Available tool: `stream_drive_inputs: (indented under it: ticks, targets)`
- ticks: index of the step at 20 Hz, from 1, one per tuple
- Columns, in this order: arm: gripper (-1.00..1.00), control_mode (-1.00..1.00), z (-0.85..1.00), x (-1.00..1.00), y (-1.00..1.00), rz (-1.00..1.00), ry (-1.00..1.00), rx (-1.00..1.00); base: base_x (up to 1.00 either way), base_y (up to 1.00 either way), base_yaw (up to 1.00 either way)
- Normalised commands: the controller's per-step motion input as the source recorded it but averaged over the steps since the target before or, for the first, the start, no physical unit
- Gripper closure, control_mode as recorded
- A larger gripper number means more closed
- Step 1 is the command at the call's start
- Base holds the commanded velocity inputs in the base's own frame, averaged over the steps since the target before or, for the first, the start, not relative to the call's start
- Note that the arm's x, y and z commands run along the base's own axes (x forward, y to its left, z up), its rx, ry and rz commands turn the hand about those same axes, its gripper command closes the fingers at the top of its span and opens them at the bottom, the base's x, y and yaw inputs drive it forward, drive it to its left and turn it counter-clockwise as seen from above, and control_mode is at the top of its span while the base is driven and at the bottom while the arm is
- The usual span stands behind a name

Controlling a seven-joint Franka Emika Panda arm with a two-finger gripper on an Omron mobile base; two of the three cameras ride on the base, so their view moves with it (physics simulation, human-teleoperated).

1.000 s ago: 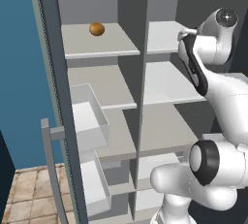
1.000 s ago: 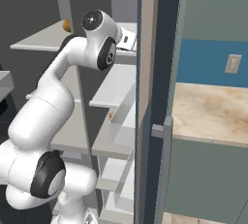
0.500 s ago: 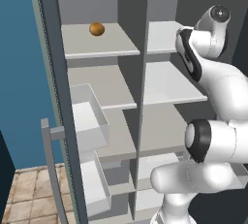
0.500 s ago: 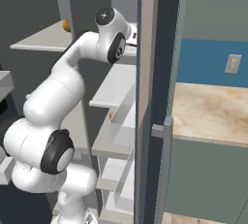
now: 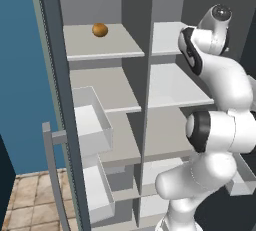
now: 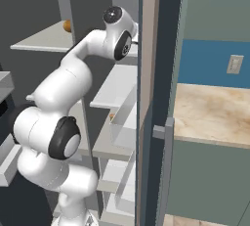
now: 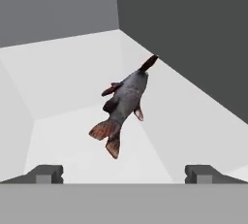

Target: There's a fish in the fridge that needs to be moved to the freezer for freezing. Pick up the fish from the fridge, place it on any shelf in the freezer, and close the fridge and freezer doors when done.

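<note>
The fish [image 7: 125, 104], slim and dark grey with a reddish-brown tail, lies on a pale grey shelf [image 7: 63, 87] in a back corner between two dark walls. Its tail points toward my gripper [image 7: 126, 173], which is open; its fingertips [image 7: 46, 173] stand wide apart a short way in front of the fish, with nothing between them. In the left base view my arm [image 5: 215, 75] reaches into the top right shelf [image 5: 167, 37] of the open unit. My hand hides the fish there.
An orange ball [image 5: 100, 30] rests on the top left shelf. White door bins [image 5: 92, 120] hang on the open left door, whose bar handle [image 5: 50, 175] sticks out low. The open right door [image 6: 146, 98] stands close beside my arm. A beige counter [image 6: 210, 112] lies beyond it.
My arm has stretched upward and deeper into the top right shelf. The ball and the doors have stayed put.
</note>
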Motion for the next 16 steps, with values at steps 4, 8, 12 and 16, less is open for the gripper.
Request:
stream_drive_inputs:
  ticks: [4, 8, 12, 16]
  targets:
    - [-1.0, -1.0, -0.25, 0.45, -0.16, 0.0, 0.0, 0.0, 0.0, 0.0, 0.0]
    - [-1.0, -1.0, -0.18, 0.45, -0.15, 0.0, 0.0, 0.0, 0.0, 0.0, 0.0]
    - [-1.0, -1.0, -0.07, 0.45, -0.13, 0.0, 0.0, 0.0, 0.0, 0.0, 0.0]
    - [-1.0, -1.0, -0.01, 0.43, -0.06, 0.0, 0.0, 0.0, 0.0, 0.0, 0.0]
